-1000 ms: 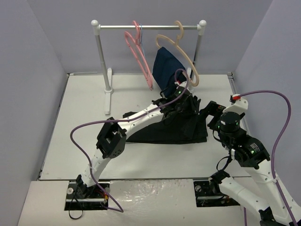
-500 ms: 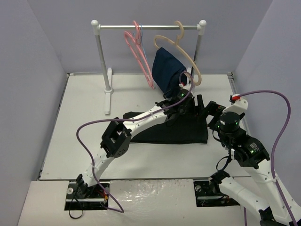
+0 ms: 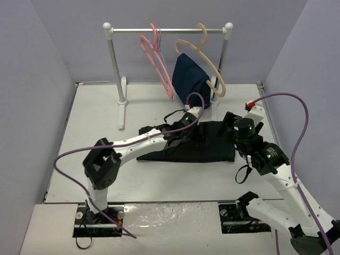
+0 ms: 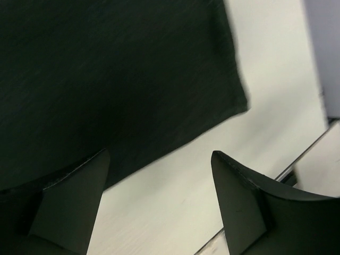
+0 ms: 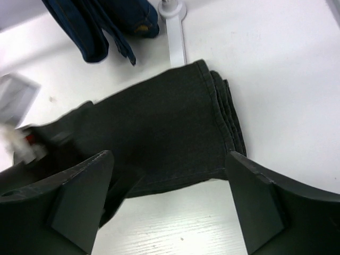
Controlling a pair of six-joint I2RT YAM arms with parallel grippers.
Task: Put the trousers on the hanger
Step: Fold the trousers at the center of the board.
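Two things differ from a second ago. The left tool [image 4: 159, 153] was then clenched in a bunched heap of the trousers [image 3: 199, 147] near their right end. Now it stands released, with nothing between its fingers, and its arm has drawn back toward the left. Its wrist view looks down past a free edge of the black cloth onto bare desk [image 3: 90, 138].

The heap is gone too. The trousers now lie as a flat, folded slab on the desk in front of the rail [image 3: 167, 30], with their layered right end lying square.

The right arm has moved only a little meanwhile. Its wrist view shows the right tool [image 5: 170, 154] above that layered end, fingers apart and empty, a little less wide than before.

For the task, this reads as a laying-out step just finished — the cloth was dropped on purpose, not lost. Neither tool holds anything, so no hanging has begun. The hanger [image 3: 156, 58] is on the rail, tilted, beside the navy garment [image 3: 188, 77], and well apart from the trousers.

What remains is most of the job: a fresh grip on the folded cloth, probably at the end under the right tool, and bringing the cloth and hanger together. The stacked layers may slide apart if only the top one is pinched.
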